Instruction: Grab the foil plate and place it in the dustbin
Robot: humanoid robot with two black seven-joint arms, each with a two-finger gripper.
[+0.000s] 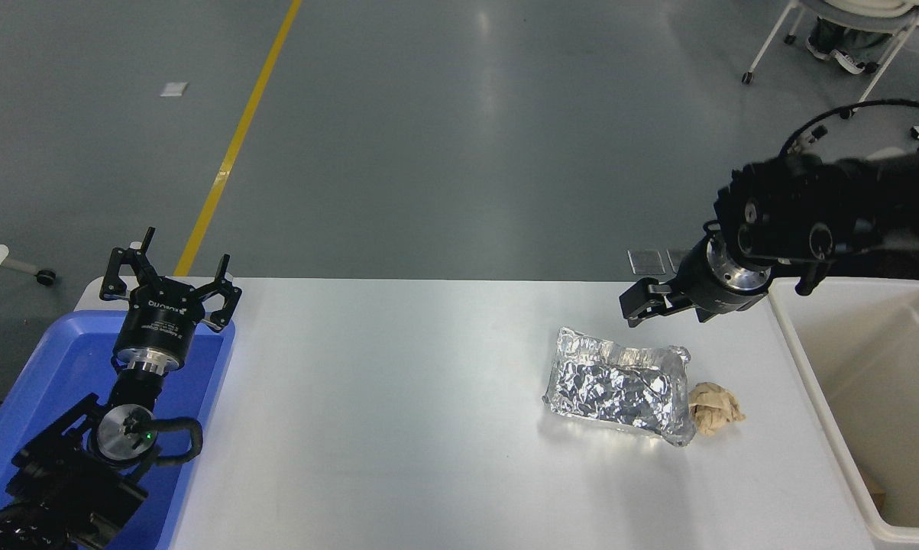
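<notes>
Foil plate: the foil plate [618, 386] lies flat on the white table [398, 412], right of the middle, crinkled and shiny, its rims bent up; nothing grips it.
Paper ball: a small crumpled tan paper ball [713, 409] sits against the plate's right end, touching it or very nearly so.
Dustbin: the dustbin [814, 382] stands at the table's right edge, cream-white, deep and open-topped, apart from the plate, with the paper ball between them.
Right gripper: the right gripper [642, 304] hangs above the far part of the table, just beyond the plate's far rim and near the dustbin's far left corner, pointing nearly straight down. It is clear of the foil. Its fingers are apart, with nothing between them.
Right arm: it comes in from the right edge, over the dustbin's far rim.
Left gripper: the left gripper [170, 281] is parked at the lower left, over the far end of a blue tray [39, 382], pointing away from me, its fingers spread apart and holding nothing.
Floor: grey, with a yellow line [237, 137] running off beyond the table.
</notes>
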